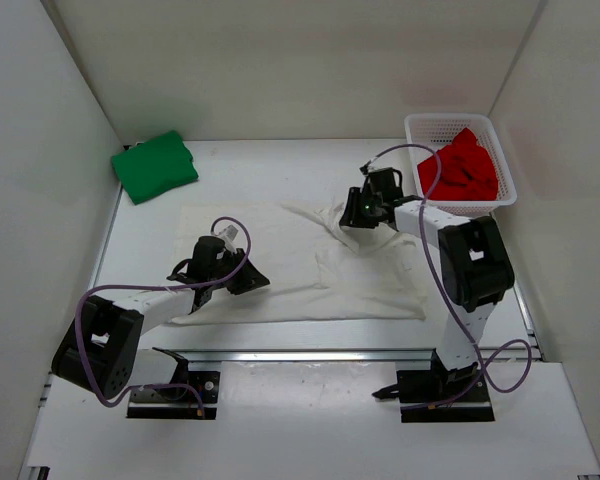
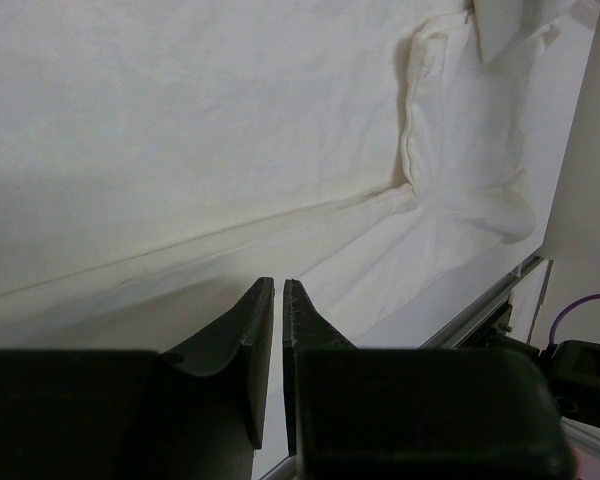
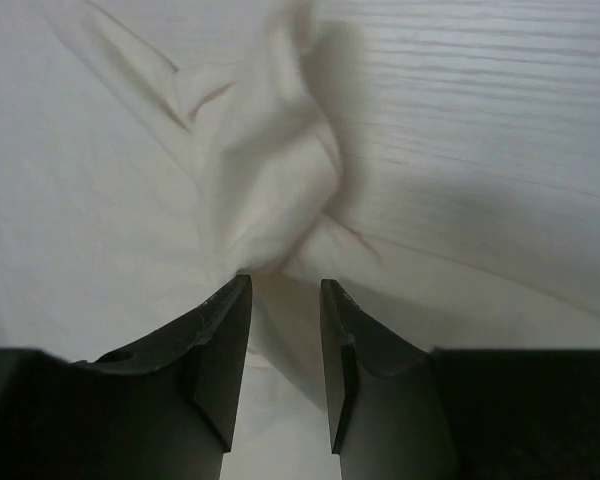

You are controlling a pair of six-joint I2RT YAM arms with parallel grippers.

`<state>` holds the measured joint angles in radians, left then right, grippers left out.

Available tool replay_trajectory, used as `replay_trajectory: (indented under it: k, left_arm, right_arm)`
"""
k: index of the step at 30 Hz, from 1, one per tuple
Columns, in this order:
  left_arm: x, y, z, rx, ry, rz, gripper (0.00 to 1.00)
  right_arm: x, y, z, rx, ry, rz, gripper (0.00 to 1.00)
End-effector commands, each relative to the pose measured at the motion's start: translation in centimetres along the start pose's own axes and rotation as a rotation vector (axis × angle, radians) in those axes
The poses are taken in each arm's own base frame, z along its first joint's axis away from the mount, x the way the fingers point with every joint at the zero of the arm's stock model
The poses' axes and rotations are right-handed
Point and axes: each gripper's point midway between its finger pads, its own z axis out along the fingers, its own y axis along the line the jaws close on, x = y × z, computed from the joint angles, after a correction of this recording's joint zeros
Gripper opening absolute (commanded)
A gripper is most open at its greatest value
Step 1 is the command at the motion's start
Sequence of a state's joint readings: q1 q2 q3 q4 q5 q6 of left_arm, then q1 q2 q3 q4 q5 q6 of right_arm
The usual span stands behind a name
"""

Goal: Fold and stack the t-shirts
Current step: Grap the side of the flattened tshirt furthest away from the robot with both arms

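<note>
The white t-shirt (image 1: 300,275) lies spread across the middle of the table, with a bunched ridge at its far right part. My right gripper (image 1: 352,216) hangs over that bunch, open; its tips (image 3: 285,285) straddle the raised cloth (image 3: 280,190) without pinching it. My left gripper (image 1: 258,283) sits low over the shirt's near left part, shut to a thin slit (image 2: 278,283), and I see no cloth caught in it. The white cloth (image 2: 230,130) runs flat ahead of it with one long crease. A folded green t-shirt (image 1: 155,166) lies at the back left. The red t-shirt (image 1: 462,165) sits crumpled in the basket.
A white mesh basket (image 1: 420,125) stands at the back right corner. White walls close the table on three sides. A metal rail (image 1: 310,354) runs along the near edge, in front of both arm bases.
</note>
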<state>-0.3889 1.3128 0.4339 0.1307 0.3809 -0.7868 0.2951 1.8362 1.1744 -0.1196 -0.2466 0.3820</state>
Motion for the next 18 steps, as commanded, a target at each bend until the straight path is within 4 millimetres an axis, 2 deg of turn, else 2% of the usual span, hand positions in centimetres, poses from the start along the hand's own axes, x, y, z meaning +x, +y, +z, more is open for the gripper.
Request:
replay_trajectory:
  k: [1, 3, 5, 10, 13, 14, 16, 17, 18]
  left_arm:
    - [-0.4, -0.9, -0.1, 0.027, -0.014, 0.02, 0.2]
    - [-0.8, -1.0, -0.2, 0.029, -0.03, 0.02, 0.2]
    - [-0.7, -1.0, -0.2, 0.03, -0.027, 0.018, 0.2]
    - [-0.5, -0.7, -0.2, 0.023, -0.021, 0.014, 0.2]
    - [-0.5, -0.8, -0.2, 0.03, -0.017, 0.017, 0.2]
    - [-0.5, -0.7, -0.2, 0.025, -0.021, 0.015, 0.2]
    - [-0.5, -0.6, -0.2, 0.02, -0.024, 0.012, 0.2]
    - [-0.5, -0.7, -0.3, 0.026, -0.026, 0.013, 0.2]
    - [-0.5, -0.5, -0.3, 0.022, -0.023, 0.005, 0.2]
  right_arm:
    - [-0.8, 3.9, 1.1, -0.066, -0.004, -0.079, 0.32]
    - [-0.1, 4.8, 1.7, -0.058, 0.006, -0.113, 0.31]
    - [1.0, 6.7, 1.7, -0.059, 0.018, -0.163, 0.27]
    - [4.6, 9.6, 0.1, -0.084, 0.04, -0.289, 0.28]
    - [5.4, 9.1, -1.1, -0.049, 0.077, -0.346, 0.32]
    - [5.8, 8.2, -1.3, -0.016, 0.091, -0.358, 0.35]
    - [4.5, 8.1, -2.9, -0.025, 0.039, -0.329, 0.35]
    - [3.0, 8.2, -3.4, -0.055, -0.005, -0.293, 0.34]
    - [2.1, 8.5, -4.0, -0.088, -0.056, -0.274, 0.29]
